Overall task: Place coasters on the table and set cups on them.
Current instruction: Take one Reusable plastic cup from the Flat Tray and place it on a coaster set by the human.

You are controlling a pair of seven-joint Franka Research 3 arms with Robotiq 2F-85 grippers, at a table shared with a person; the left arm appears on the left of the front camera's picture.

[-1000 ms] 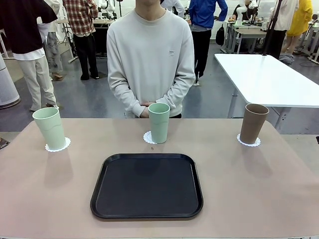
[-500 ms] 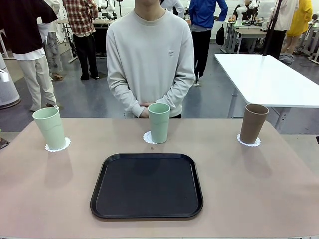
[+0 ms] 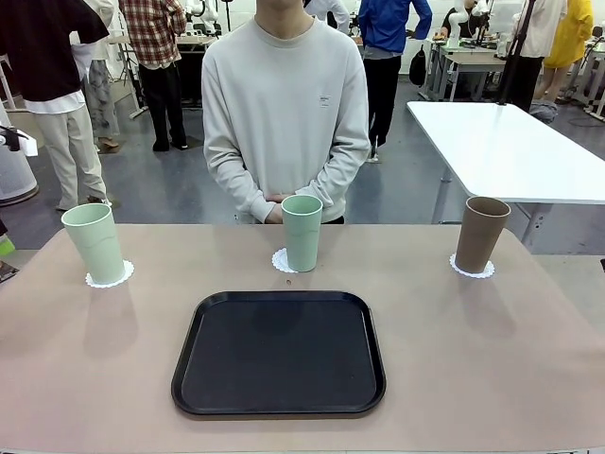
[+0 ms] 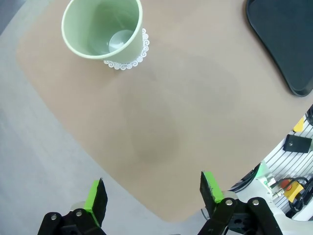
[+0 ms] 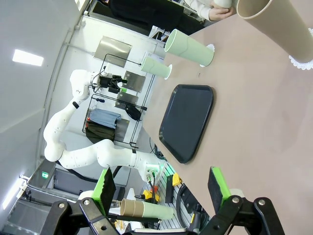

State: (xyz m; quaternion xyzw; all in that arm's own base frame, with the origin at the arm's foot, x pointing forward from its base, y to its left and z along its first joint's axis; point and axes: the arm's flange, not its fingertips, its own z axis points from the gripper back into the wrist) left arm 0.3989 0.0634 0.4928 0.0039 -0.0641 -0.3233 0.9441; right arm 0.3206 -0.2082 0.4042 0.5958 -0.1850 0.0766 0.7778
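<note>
The left gripper (image 4: 151, 191) and right gripper (image 5: 164, 186) both hang with jaws wide apart, holding nothing, apparently raised off to either side.

black tray (image 3: 279, 352) lies centre, near edge; glossy white table (image 3: 510, 151) behind, right.

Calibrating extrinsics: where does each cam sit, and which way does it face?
Front: robot's side, facing across the table at the person's clasped hands.
Left wrist: above the table's corner, looking down at a mint cup on its coaster; own fingers open.
Right wrist: rolled sideways, low beyond the brown cup; own fingers open, left arm behind.
Shared: black tray, cups.
</note>
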